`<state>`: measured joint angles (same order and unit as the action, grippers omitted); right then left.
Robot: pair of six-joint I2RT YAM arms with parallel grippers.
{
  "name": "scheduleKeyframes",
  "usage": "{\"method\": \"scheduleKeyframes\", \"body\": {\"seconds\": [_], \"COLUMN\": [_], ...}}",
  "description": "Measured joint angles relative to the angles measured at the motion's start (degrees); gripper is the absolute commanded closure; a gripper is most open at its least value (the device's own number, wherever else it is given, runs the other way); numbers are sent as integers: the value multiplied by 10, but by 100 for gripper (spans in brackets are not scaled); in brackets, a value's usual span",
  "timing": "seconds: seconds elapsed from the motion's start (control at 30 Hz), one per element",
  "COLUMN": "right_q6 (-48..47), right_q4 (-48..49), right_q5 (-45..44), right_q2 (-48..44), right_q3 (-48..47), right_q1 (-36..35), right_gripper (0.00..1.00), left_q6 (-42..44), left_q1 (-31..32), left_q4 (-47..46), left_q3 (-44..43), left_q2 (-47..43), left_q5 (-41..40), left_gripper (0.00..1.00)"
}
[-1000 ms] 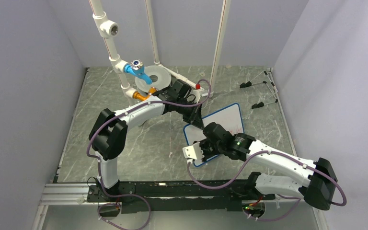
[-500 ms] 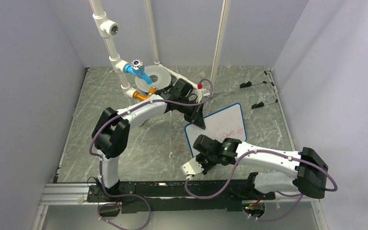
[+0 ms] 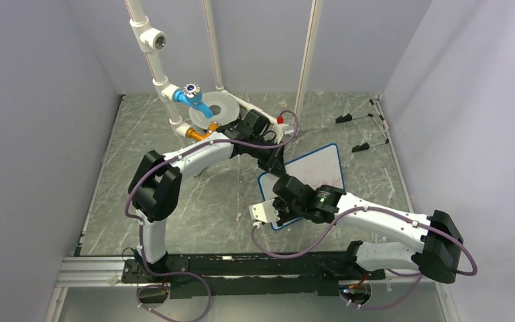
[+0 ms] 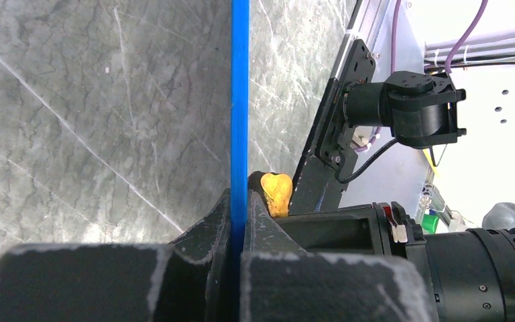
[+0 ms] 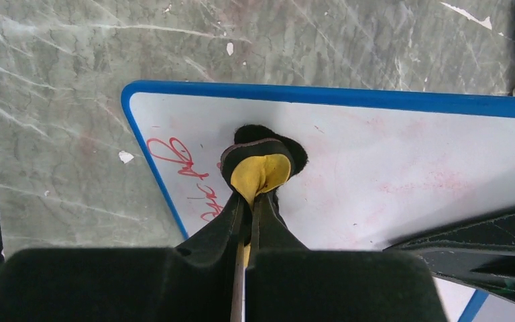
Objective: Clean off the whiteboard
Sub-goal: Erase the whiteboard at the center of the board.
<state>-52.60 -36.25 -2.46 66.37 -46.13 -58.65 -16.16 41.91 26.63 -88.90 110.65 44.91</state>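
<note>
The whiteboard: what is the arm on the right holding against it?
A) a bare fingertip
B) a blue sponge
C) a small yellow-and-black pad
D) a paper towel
C: the right wrist view shows the right gripper shut on a yellow-and-black pad, which sits against the face of the whiteboard near some red writing.

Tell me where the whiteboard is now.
Top view: the whiteboard is right of centre held tilted above the table, its far-left corner clamped by the left gripper, and the right gripper holds an eraser on its face.
</note>
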Motion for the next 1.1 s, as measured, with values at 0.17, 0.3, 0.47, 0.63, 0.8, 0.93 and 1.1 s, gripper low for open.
{"method": "scheduleKeyframes", "body": {"seconds": [0.17,0.3,0.47,0.63,0.8,0.93,1.1], "right_q6": [-10,-33,-42,-11,30,37,3], "right_q4": [-9,-43,-75,-59,-25,-9,-20], "right_q5": [4,30,44,27,7,0,19], "right_q2": [5,18,33,35,19,7,7], "right_q3": [0,0,0,0,-11,-11,-6], "right_q1": [-3,-10,-13,-10,11,11,-18], "right_gripper": [100,100,100,100,100,100,100], "left_q6": [1,-1,-5,-2,2,2,-3], "left_q1": [0,0,2,2,0,-1,-1], "left_q4": [1,2,6,3,-2,-3,2], "left_q3": [0,0,0,0,0,0,0], "left_q2": [0,0,0,0,0,0,1], "left_q5": [0,0,3,3,-2,-2,1], "left_gripper": [100,100,100,100,100,100,100]}}
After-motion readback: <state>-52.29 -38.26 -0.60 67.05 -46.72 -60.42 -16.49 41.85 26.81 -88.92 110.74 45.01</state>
